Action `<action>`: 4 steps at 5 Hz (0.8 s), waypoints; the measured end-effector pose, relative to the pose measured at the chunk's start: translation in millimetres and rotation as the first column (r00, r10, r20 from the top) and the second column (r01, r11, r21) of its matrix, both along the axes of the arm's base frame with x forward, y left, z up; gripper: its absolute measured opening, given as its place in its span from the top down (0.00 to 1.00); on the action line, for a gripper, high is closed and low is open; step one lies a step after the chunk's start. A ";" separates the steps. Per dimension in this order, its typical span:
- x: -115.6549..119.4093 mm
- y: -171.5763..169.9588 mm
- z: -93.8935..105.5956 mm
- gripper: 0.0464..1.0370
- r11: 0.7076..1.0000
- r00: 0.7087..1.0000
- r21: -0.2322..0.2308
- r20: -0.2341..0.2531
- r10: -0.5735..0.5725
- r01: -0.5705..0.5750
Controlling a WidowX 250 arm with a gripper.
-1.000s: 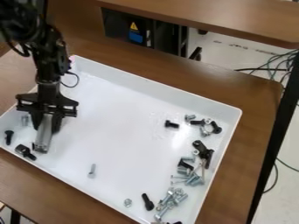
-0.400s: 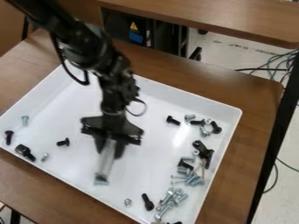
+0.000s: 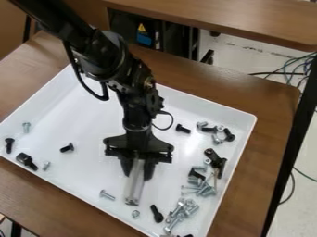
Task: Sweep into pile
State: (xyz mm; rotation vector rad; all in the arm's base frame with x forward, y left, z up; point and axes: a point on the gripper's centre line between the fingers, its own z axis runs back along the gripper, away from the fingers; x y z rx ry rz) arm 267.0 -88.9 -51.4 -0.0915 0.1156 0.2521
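Note:
My gripper [image 3: 138, 175] hangs over the lower middle of the white tray [image 3: 68, 111], shut on a pale grey, bar-shaped tool [image 3: 133, 190] that points down to the tray floor. Left of the tool's lower end lies a silver bolt [image 3: 107, 195]; a small silver nut [image 3: 136, 214] and a black bolt [image 3: 156, 213] are just below it. Silver bolts [image 3: 180, 214] and more hardware [image 3: 201, 185] cluster along the tray's right side. A black screw [image 3: 66, 147], a black bolt [image 3: 26, 160] and a few small screws lie scattered at the left.
Raised walls surround the tray, which stands on a brown wooden table [image 3: 266, 99]. Behind are another wooden surface [image 3: 248, 23] and a dark box with a warning label [image 3: 142, 34]. Cables [image 3: 297, 69] lie on the floor at the right.
From the tray's left side, my gripper has swung right with the tool. The silver bolt near the lower middle lies slightly lower and further right, and screws earlier behind the gripper are uncovered.

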 end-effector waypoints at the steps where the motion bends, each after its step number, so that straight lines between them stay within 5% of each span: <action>1: -3.7 -21.3 1.1 0.69 0.999 1.000 -0.036 0.001 -0.005 0.005; 4: 6.2 -43.8 10.5 0.69 0.994 0.999 -0.095 -0.002 0.051 -0.051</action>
